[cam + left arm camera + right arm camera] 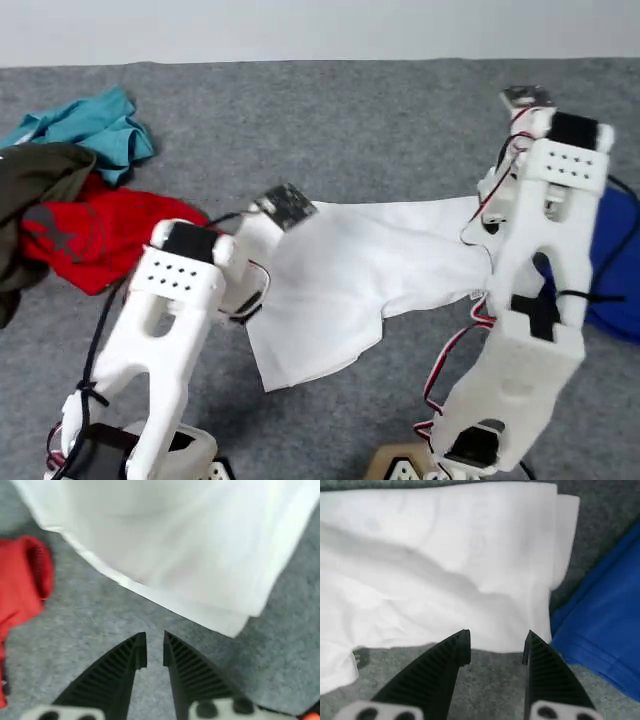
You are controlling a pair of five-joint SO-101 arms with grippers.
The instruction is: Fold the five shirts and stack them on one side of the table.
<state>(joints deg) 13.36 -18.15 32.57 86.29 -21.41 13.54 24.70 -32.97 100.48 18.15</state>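
A white shirt (350, 270) lies partly folded and spread in the middle of the grey table, between the two arms. My left gripper (155, 652) hovers over bare table just off the white shirt's (190, 545) folded edge, open by a narrow gap, with nothing between its fingers. My right gripper (497, 647) stands open and empty at the hem of the white shirt (445, 565), next to a blue shirt (600, 630). In the high view the blue shirt (615, 265) lies at the right edge, partly behind the right arm.
A red shirt (100, 235), a dark olive shirt (30, 190) and a teal shirt (90, 130) lie crumpled in a heap at the left. The red shirt (20, 585) is close to my left gripper. Grey table (350, 130) stretches behind the white shirt.
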